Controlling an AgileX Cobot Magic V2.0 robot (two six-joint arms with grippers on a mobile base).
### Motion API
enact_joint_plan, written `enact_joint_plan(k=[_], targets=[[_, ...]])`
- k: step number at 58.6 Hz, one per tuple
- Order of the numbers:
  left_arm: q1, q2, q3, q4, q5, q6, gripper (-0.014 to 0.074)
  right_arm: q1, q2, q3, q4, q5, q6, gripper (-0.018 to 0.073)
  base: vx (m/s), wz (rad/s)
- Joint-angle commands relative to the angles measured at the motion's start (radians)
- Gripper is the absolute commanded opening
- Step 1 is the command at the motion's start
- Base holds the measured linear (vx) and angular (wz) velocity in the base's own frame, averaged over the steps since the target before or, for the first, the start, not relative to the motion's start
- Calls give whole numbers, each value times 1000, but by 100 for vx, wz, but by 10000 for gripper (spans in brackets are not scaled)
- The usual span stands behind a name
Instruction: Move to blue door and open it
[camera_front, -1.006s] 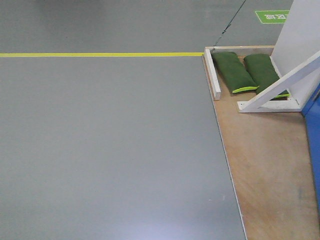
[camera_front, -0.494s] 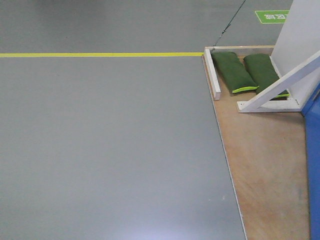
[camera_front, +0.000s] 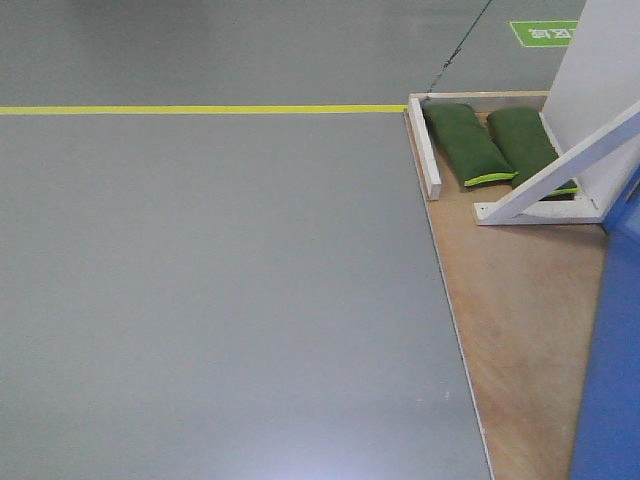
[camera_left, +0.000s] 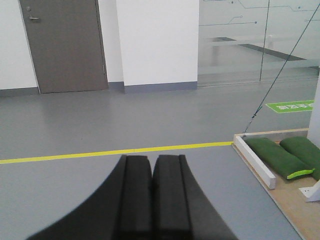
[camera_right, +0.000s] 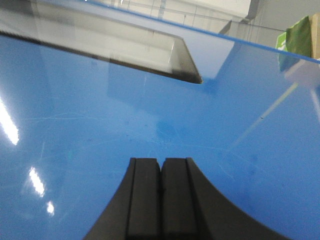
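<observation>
Your left fingers (camera_left: 137, 200) are pressed together and hold nothing, above the grey floor (camera_front: 220, 300). In the front view a yellow line (camera_front: 200, 109) runs across at 10 o'clock. At 2 o'clock, two green bags (camera_front: 466, 142) lie on the wooden platform (camera_front: 520, 330) beside a white brace (camera_front: 560, 165). The blue door (camera_front: 610, 380) fills the edge at 4 o'clock. Your right fingers (camera_right: 145, 200), also closed and empty, face its glossy panel.

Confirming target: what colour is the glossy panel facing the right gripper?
Glossy door panel: bright blue; best in right wrist view.
</observation>
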Motion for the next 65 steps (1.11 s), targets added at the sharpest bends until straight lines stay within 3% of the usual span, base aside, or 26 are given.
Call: enact_joint_plan(k=[1,23,31,42,54,65], targets=[[1,-14,-27,-2,-83,-7,73,112,-92,-33,166,217,-18,-1,0,0],[1,-14,-27,-2,-83,-7,73,375,-129,-33,165,166,-18,-1,0,-1],[1,-14,-27,-2,-83,-7,73,490,-129,-33,144,53,-18,-1,0,0],[1,-14,-27,-2,-83,-7,73,625,-125,-33,37,-148,-18,-1,0,0],[1,-14,-27,-2,-83,-7,73,735,-86,-33,-170,-308,-18,-1,0,0],[1,-14,-27,-2,-83,-7,73,855,-8,-33,-204,-488,-18,-1,0,0]])
